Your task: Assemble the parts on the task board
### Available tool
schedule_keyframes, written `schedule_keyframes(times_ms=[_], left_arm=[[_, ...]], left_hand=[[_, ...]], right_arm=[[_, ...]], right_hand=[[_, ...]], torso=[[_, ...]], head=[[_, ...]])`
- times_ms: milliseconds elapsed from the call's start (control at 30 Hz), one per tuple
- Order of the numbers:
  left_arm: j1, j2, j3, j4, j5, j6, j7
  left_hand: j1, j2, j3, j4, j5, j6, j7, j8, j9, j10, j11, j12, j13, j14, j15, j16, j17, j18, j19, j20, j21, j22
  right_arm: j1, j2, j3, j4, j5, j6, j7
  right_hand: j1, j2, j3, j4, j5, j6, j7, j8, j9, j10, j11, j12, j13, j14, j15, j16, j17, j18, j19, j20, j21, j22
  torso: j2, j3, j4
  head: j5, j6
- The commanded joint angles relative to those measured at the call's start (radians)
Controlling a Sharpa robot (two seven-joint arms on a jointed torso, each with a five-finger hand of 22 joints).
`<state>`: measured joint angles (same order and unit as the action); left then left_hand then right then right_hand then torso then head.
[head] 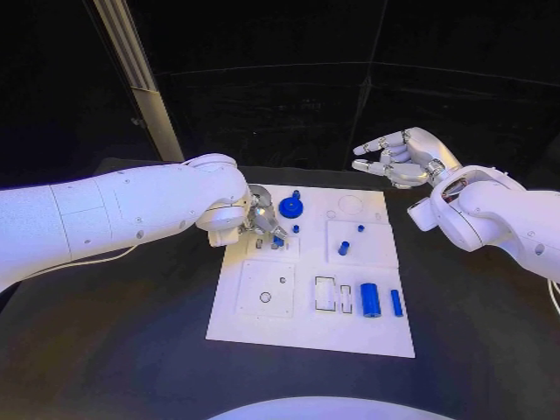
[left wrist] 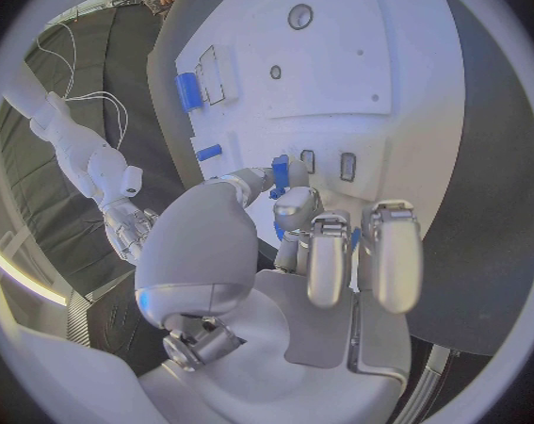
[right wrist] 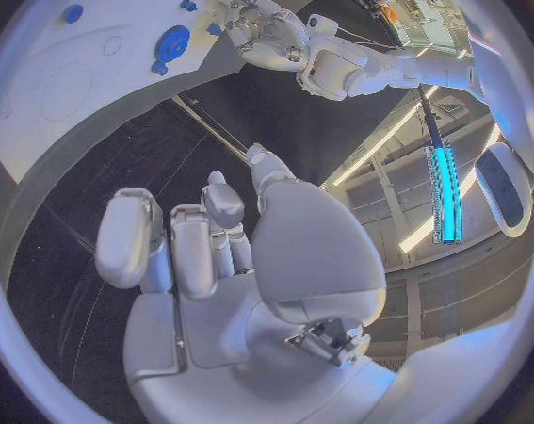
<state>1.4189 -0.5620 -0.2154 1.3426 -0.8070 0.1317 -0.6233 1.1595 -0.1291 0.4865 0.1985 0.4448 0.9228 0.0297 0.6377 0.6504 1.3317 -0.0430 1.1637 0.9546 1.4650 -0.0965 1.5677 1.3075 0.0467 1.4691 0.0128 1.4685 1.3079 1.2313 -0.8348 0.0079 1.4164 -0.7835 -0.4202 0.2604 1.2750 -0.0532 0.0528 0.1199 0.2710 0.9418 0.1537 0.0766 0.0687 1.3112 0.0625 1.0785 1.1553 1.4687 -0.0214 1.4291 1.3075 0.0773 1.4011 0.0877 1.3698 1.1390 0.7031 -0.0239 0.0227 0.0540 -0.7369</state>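
The white task board [head: 308, 328] lies in the middle of the table. My left hand [head: 257, 223] is low over its far left part, and thumb and a finger pinch a small blue part [left wrist: 280, 173] just above slots in the board [left wrist: 373, 75]. A blue gear [head: 290, 207] stands just beyond that hand, with small blue pegs [head: 343, 248] to its right. A blue cylinder [head: 370, 300] and a blue bar [head: 396, 303] lie near the board's right front. My right hand [head: 400, 157] hangs raised past the far right corner, fingers apart, holding nothing.
Empty rectangular slots [head: 325, 294] sit beside the blue cylinder, and a round hole [head: 265, 297] marks the raised square plate at the front left. Black table [head: 129, 332] surrounds the board. A slanted metal post [head: 135, 79] stands at the back left.
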Motion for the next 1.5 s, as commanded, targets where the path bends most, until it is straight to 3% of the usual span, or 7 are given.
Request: schedule_keyframes(times_ms=[33,200,367,767,1500], left_arm=[[0.0,-0.006,0.0,0.009,-0.006,-0.066,0.018],[-0.003,-0.013,-0.012,0.017,-0.061,-0.069,0.006],[-0.011,-0.014,-0.018,0.019,-0.102,-0.068,-0.001],[-0.027,-0.01,-0.02,0.023,-0.137,-0.06,-0.009],[-0.029,-0.026,-0.02,0.055,-0.176,-0.084,-0.002]], left_hand=[[-0.009,0.0,0.183,-0.176,0.005,0.008,0.001,0.004,0.002,0.011,-0.001,0.005,0.004,0.106,-0.003,0.003,0.263,-0.01,0.04,-0.002,0.001,0.092],[-0.01,-0.002,0.185,-0.181,0.006,0.008,0.0,0.005,0.003,0.011,-0.001,0.005,0.004,0.106,-0.003,0.003,0.263,-0.01,0.04,-0.003,0.002,0.093],[-0.01,-0.003,0.186,-0.183,0.007,0.008,0.0,0.005,0.003,0.011,-0.001,0.005,0.003,0.106,-0.004,0.003,0.263,-0.01,0.041,-0.003,0.002,0.093],[-0.01,-0.004,0.187,-0.185,0.007,0.009,0.0,0.005,0.003,0.013,-0.002,0.007,0.006,0.106,-0.004,0.003,0.263,-0.01,0.041,-0.003,0.002,0.095],[-0.013,-0.011,0.193,-0.197,0.01,0.015,-0.002,0.009,0.007,0.018,-0.003,0.011,0.011,0.106,-0.004,0.003,0.263,-0.012,0.044,-0.003,0.007,0.103]], right_arm=[[0.002,-0.001,0.001,0.0,0.005,0.008,0.01],[0.002,-0.002,0.001,0.0,0.006,0.008,0.011],[0.002,-0.002,0.001,0.0,0.006,0.009,0.011],[0.002,-0.003,0.001,0.0,0.006,0.01,0.012],[0.002,-0.001,0.001,-0.003,0.006,0.013,0.016]], right_hand=[[0.005,0.006,-0.004,-0.001,0.006,0.001,-0.005,0.004,0.001,0.0,-0.004,0.001,-0.001,0.049,0.002,-0.007,0.02,0.005,-0.004,-0.003,-0.005,-0.001],[0.005,0.006,-0.004,-0.001,0.006,0.001,-0.005,0.004,0.001,0.0,-0.004,0.001,-0.001,0.049,0.002,-0.007,0.02,0.005,-0.004,-0.003,-0.005,-0.001],[0.005,0.006,-0.004,-0.001,0.006,0.001,-0.005,0.004,0.001,0.0,-0.004,0.001,-0.001,0.049,0.002,-0.007,0.02,0.005,-0.004,-0.003,-0.005,-0.001],[0.003,0.006,-0.005,0.001,0.006,0.001,-0.005,0.004,0.001,-0.001,-0.004,0.0,-0.002,0.049,0.002,-0.007,0.02,0.005,-0.005,-0.003,-0.005,-0.001],[0.001,0.007,-0.006,0.002,0.007,0.002,-0.005,0.005,0.001,-0.001,-0.004,0.001,-0.002,0.049,0.002,-0.008,0.019,0.005,-0.005,-0.003,-0.006,-0.002]], torso=[[-0.001,0.0013,0.001],[-0.001,0.0024,0.0004],[0.0,0.0013,-0.0004],[0.001,0.0008,-0.0015],[0.001,0.0007,-0.0015]], head=[[-0.001,-0.001],[0.003,-0.004],[0.005,-0.003],[0.007,-0.002],[0.007,-0.011]])
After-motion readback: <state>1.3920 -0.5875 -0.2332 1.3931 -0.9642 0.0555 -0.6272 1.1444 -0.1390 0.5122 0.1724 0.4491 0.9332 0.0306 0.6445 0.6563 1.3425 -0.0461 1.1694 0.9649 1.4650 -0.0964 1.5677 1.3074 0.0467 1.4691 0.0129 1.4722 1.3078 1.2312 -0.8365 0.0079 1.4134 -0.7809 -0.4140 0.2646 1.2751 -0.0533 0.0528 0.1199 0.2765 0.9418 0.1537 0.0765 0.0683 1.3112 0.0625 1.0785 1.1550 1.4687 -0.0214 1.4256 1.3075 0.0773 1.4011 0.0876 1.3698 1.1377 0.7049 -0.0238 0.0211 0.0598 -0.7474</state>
